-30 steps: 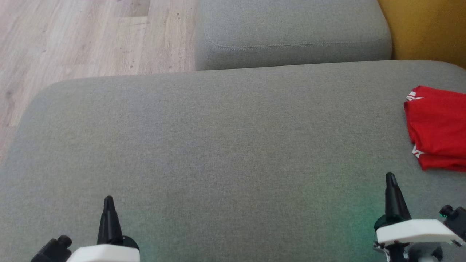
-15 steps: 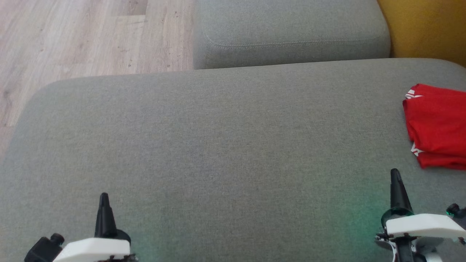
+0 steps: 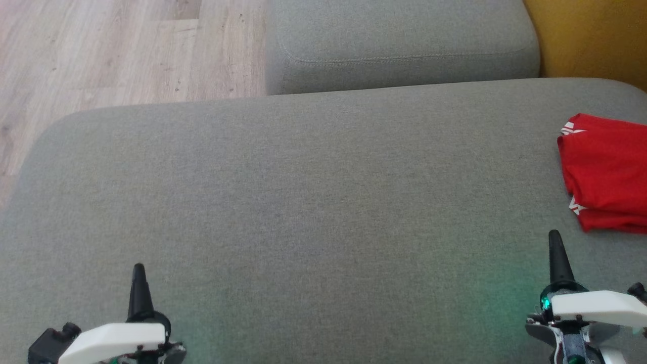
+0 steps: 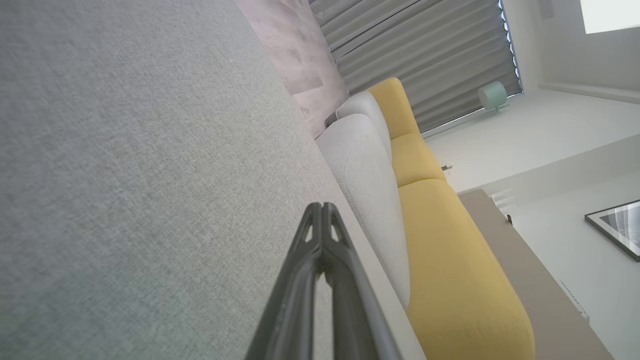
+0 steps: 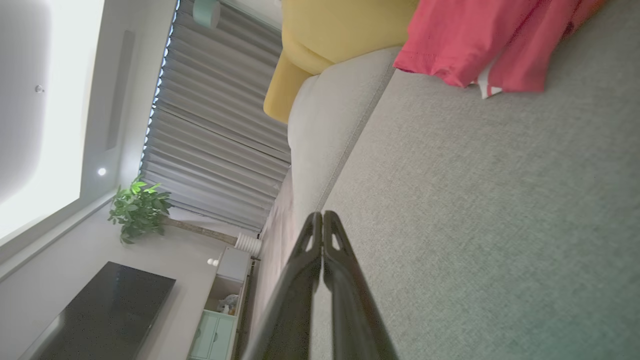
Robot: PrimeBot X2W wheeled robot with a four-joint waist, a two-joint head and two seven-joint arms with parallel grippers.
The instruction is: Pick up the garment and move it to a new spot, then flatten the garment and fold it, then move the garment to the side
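Currently, the garment [image 3: 604, 174], a red piece with small white markings at its left corners, is seen lying folded on the right side of a wide grey sofa seat [image 3: 303, 192], where it is cut off by the right edge of the head view. At least 2 stacked layers can be made out along its near edge. In the right wrist view the garment [image 5: 480, 40] is shown resting flat on the same grey fabric, close to the seam where a yellow cushion [image 5: 340, 25] begins.

Nearest to it, the right end effector [image 3: 555, 237] is held above the seat, toward the robot from the garment's near corner, and is kept apart from the cloth. Its 2 dark fingers are shown pressed together tip to tip in the right wrist view [image 5: 322, 216]. A faint green glow [image 3: 505, 298] is cast on the fabric beside it.

The left end effector [image 3: 137, 270] is positioned well apart from the garment, above the seat's left part. Its fingers are likewise seen closed against each other in the left wrist view [image 4: 321, 207].

Beyond the seat, a second grey cushion [image 3: 399, 45] is placed, with wooden floor [image 3: 101, 50] to its left. Grey pleated curtains [image 5: 215, 100] and a potted plant [image 5: 137, 210] are visible farther off.
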